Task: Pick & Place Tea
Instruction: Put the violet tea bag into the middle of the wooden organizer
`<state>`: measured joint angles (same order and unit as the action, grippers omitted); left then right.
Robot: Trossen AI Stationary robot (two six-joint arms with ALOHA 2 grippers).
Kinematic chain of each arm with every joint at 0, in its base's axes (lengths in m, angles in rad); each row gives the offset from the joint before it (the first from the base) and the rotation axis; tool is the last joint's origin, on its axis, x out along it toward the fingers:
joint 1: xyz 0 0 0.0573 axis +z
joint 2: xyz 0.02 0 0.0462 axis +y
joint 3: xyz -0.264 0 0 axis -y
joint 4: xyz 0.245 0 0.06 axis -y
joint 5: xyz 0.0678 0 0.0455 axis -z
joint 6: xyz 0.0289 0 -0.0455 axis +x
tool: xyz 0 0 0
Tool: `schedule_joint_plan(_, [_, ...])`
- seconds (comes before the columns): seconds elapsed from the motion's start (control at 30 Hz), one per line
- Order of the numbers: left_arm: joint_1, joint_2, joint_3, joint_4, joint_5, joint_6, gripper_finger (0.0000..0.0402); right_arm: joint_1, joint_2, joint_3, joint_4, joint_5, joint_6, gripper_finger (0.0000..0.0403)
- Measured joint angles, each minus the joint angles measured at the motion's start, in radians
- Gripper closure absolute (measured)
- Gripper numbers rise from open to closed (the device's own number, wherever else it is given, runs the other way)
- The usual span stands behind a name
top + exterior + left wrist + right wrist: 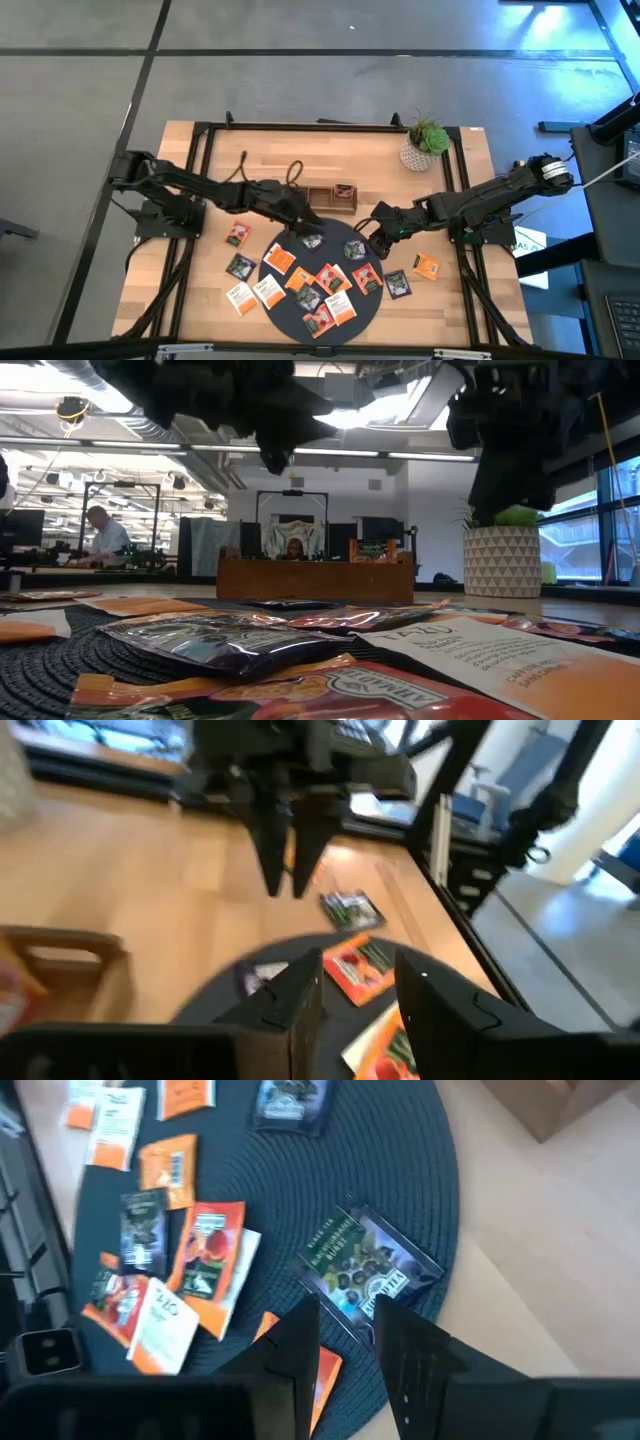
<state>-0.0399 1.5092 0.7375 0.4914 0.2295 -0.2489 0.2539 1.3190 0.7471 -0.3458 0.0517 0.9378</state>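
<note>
High view: roughly twenty square sachets (322, 283) lie flat at mixed angles, most overlapping on the round mat (362, 309), five on bare table (200, 160) beside it (three to the left, two to the right), and at least one standing in the tray (332, 197). The left gripper (309, 226) hovers over the mat's far edge, fingers apart and empty. The right gripper (345, 1342) hangs above a dark sachet (368, 1270) lying askew near the mat's edge, fingers slightly parted, gripping nothing.
</note>
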Motion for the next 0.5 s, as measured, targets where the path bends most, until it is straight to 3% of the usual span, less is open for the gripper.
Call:
schedule_joint_plan(0.13, [0.0,0.082,0.072,-0.028,0.051,0.022,0.028,0.0,0.042,0.0,0.007,0.0,0.025,0.0302])
schedule_joint_plan(0.5, [-0.038,0.3,0.331,-0.294,0.033,0.174,0.0281,0.0,0.096,0.0,0.011,-0.044,0.093,0.0302])
